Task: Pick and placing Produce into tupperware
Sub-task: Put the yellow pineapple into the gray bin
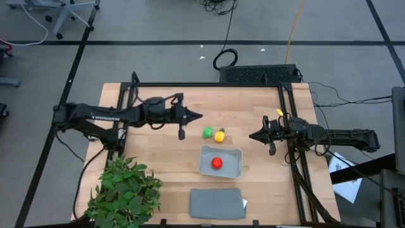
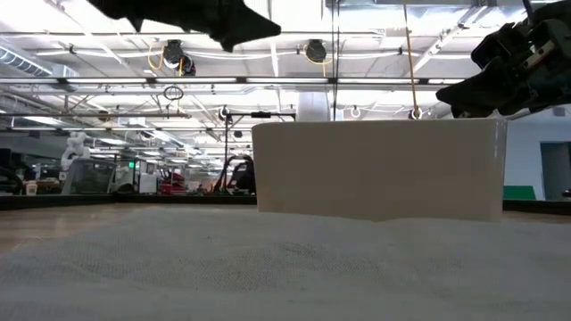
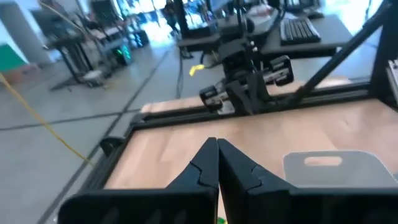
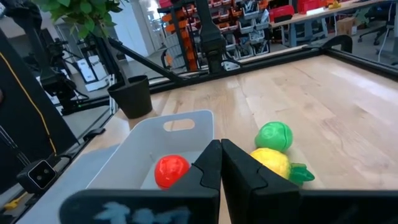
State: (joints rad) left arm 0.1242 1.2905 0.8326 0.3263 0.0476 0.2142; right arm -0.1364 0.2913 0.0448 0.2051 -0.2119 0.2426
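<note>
1. The left claw [image 1: 198, 116] hovers with fingers pressed together, holding nothing; it should open, then descend squarely over the green ball [image 1: 207, 132].
2. The right claw [image 1: 252, 135] waits beside the yellow piece [image 1: 219, 135], likewise shut and empty.
3. The red ball [image 1: 216, 163] already lies inside the tupperware [image 1: 235, 154].
4. Green and yellow probably touch on the bench [image 1: 158, 152], so approach from the open side.

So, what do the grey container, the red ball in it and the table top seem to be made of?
The container looks like smooth matte plastic: thin moulded walls with a cut-out handle. The red ball seems to be glossy plastic, as it shows a highlight. The table top looks like pale wood, with visible plank strips.
</note>
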